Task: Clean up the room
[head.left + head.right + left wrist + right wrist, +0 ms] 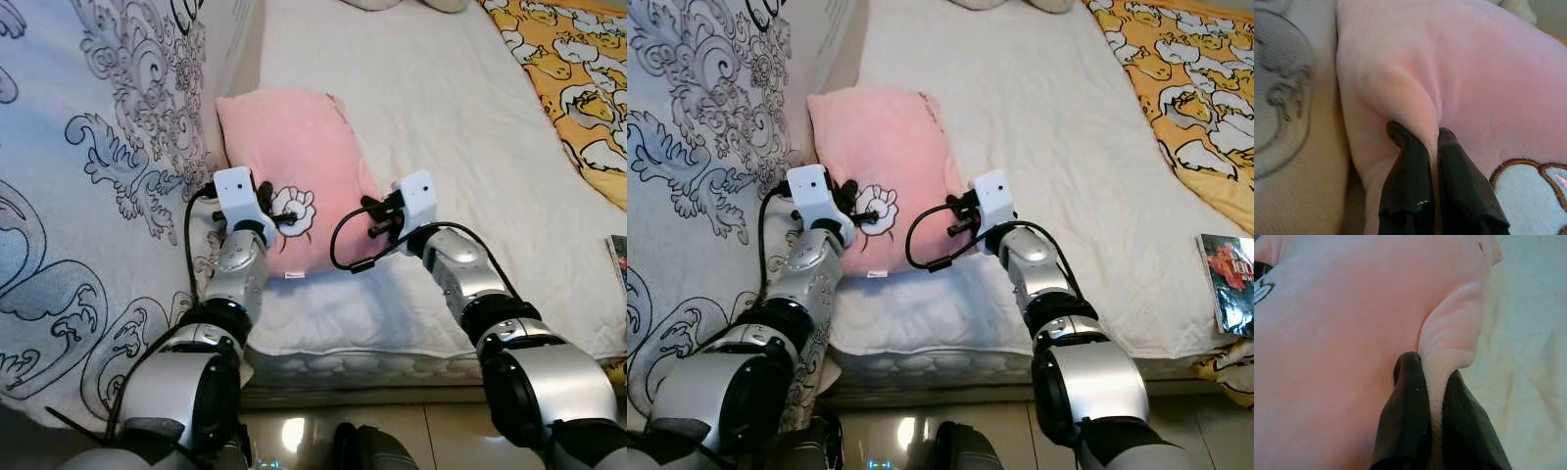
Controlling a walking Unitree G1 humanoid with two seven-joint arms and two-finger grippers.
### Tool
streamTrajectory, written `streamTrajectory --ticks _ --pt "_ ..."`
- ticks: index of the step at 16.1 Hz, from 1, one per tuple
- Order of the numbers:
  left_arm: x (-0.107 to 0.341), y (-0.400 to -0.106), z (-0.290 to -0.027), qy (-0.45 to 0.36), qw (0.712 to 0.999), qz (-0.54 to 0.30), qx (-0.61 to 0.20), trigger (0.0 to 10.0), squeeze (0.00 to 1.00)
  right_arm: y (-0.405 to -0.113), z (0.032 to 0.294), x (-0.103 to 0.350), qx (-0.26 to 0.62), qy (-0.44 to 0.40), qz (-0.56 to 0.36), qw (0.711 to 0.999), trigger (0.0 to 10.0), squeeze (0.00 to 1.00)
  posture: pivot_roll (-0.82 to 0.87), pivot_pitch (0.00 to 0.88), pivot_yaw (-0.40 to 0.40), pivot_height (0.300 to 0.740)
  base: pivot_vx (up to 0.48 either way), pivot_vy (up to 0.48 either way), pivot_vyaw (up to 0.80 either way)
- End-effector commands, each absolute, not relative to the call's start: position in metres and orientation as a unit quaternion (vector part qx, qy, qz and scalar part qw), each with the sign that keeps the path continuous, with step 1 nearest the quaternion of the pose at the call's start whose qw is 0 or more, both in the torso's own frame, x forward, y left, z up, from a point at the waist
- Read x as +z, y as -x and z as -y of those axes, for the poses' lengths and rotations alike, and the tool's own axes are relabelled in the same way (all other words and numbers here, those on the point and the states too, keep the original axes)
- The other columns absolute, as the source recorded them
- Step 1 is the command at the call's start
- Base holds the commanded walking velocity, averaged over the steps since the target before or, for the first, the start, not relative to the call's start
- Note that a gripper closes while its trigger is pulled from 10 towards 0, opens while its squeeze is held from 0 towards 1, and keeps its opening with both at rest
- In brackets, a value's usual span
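Left pincer (1426,142) pinches the pillow (294,166) fold at 9 o'clock; right pincer (1432,382) pinches it at 3, on the bed (441,117)

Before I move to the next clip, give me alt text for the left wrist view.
The left gripper pinches a fold of a pink pillow between its two black fingers. Part of a white embroidered flower with a brown outline shows on the pillow, and a pale blanket with grey swirls lies beside it.
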State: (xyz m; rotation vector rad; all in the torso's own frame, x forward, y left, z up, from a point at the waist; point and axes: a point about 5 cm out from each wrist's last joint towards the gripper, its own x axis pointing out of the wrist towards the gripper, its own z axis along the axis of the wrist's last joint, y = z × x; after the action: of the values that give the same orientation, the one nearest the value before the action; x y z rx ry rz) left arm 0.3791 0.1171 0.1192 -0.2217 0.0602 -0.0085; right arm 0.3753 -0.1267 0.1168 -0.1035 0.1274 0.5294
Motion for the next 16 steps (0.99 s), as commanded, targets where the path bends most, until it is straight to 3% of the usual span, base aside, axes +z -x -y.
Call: streamTrajectory --ticks 1,7,10,13,16 --pt "0.120 -0.380 -0.116 0.093 0.995 -0.031 -0.012 10.0 1.00 -0.374 0.127 0.114 0.254 0.054 -0.067 0.963 10.0 1.00 -0.03 0.222 -0.104 0.740 0.000 0.000 0.00" --pt "0.164 -0.392 -0.151 0.017 0.998 0.065 -0.018 10.0 1.00 -0.371 0.117 0.105 0.187 -0.090 -0.064 0.976 10.0 1.00 -0.01 0.110 -0.082 0.740 0.000 0.000 0.00" --pt "0.176 -0.389 -0.146 0.029 0.994 0.096 -0.036 10.0 1.00 -0.372 0.117 0.108 0.176 -0.109 -0.051 0.977 10.0 1.00 0.00 0.073 -0.066 0.740 0.000 0.000 0.00" --pt "0.182 -0.370 -0.140 0.032 0.991 0.125 -0.049 10.0 1.00 -0.367 0.119 0.114 0.165 -0.103 -0.007 0.981 10.0 1.00 0.01 0.029 -0.066 0.740 0.000 0.000 0.00" --pt "0.182 -0.334 -0.133 0.016 0.986 0.148 -0.077 10.0 1.00 -0.345 0.124 0.112 0.145 -0.102 0.040 0.983 10.0 1.00 0.03 0.000 -0.079 0.740 0.000 0.000 0.00"
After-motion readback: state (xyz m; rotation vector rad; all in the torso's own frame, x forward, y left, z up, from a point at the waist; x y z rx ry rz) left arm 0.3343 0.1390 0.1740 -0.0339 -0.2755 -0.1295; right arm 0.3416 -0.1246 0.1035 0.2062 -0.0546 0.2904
